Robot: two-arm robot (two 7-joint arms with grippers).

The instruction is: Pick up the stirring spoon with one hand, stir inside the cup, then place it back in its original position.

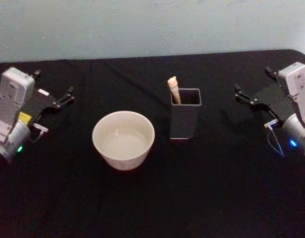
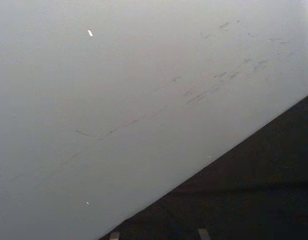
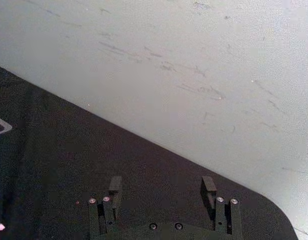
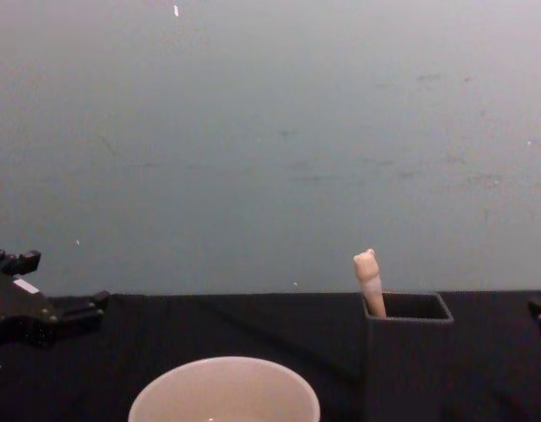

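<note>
Cream cup (image 1: pixel 123 161) beside dark holder (image 1: pixel 183 124) — bear-topped stirring spoon (image 1: pixel 174 88) leaning inside — left hand (image 1: pixel 54 82), right hand (image 1: pixel 252 79) both open.

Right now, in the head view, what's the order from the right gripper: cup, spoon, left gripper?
From the right gripper:
1. The spoon, in the holder, right of centre.
2. The cup, left of centre.
3. The left gripper, far left.

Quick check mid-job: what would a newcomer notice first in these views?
The pale cup stands out against the black table, left of centre. To its right, the bear-topped spoon stands in the dark holder. The left hand and right hand sit open at the table's two sides, well apart from both.
</note>
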